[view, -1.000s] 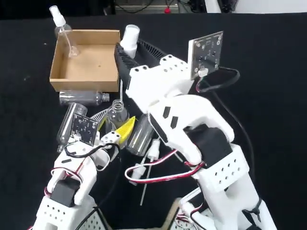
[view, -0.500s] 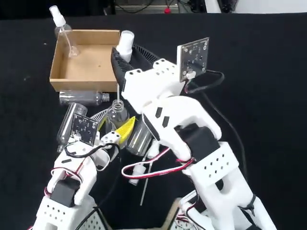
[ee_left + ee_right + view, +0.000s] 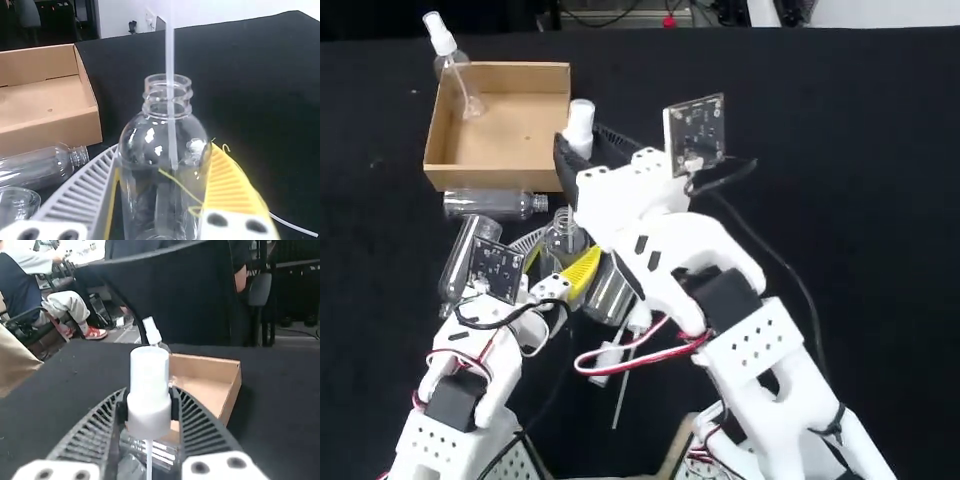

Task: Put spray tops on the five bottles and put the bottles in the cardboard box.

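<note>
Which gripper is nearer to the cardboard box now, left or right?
Right. The right gripper, shut on a spray top, hangs just beside the box; the left gripper, holding a bottle, sits farther off in front of it.

clear bottle (image 3: 145, 170), white spray top (image 3: 148, 390), brown cardboard box (image 3: 490, 176), black table (image 3: 880, 150).
</note>
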### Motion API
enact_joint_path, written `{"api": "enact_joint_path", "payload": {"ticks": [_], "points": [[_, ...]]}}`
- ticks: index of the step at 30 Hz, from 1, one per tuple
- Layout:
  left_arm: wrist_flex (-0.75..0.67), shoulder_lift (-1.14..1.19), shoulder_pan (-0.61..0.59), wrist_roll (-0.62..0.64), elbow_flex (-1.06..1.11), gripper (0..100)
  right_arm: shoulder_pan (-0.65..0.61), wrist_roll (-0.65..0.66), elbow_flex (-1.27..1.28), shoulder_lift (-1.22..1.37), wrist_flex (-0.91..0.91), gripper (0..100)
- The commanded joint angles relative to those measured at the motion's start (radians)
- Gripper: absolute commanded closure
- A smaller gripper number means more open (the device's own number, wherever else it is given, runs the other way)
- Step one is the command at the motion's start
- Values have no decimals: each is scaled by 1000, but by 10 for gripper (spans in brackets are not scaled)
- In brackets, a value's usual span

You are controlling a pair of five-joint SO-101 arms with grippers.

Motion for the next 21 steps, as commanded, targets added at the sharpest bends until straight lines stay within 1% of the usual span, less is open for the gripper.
{"api": "enact_joint_path", "payload": {"ticks": [1, 4, 8, 18, 21], "points": [[-21, -9, -33, 8, -15, 807, -9, 11, 33, -96, -26, 950], [-21, -11, -31, 9, -15, 807, -9, 11, 90, -134, -35, 987], [-21, -11, -31, 9, -15, 807, -34, 11, 111, -139, -31, 969], [-20, -11, -27, 9, -16, 808, -37, 14, 170, -142, -28, 965], [-20, -11, -27, 9, -16, 808, -75, 78, 208, -142, -34, 964]]}}
